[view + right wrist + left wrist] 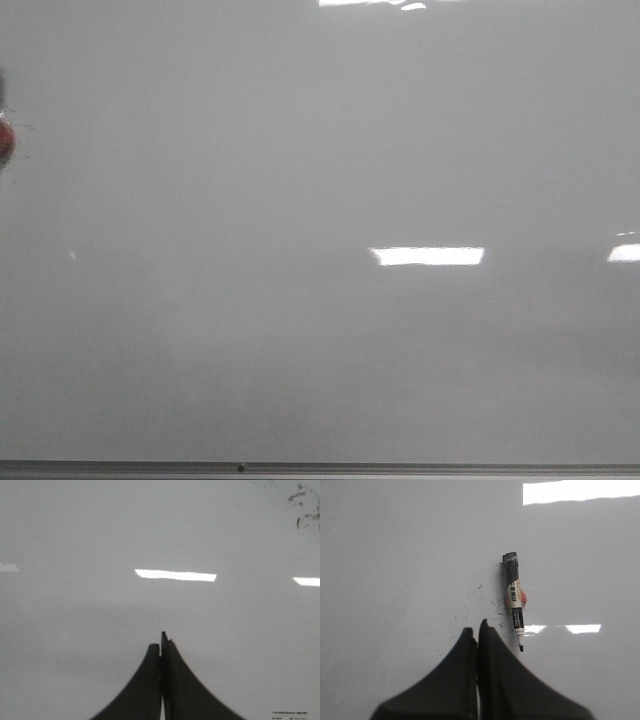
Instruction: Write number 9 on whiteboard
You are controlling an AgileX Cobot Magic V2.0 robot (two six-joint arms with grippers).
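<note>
The whiteboard [300, 180] fills the front view, glossy pale grey with bright light reflections; no number 9 shows on it in any view. In the left wrist view a black-capped marker [514, 597] with a white label lies against the whiteboard [395, 555], its tip bare, a red blob behind it. My left gripper [476, 627] is shut and empty, its tips just beside the marker's tip, apart from it. My right gripper [160, 641] is shut and empty over bare whiteboard [100, 530]. Neither gripper shows in the front view.
A thin grey metal edge strip [320, 468] runs along the board's bottom. A dark and red blob [4, 135] sits at the front view's left edge. Black ink specks [480, 597] dot the board near the marker, and smudges [302, 505] mark one corner.
</note>
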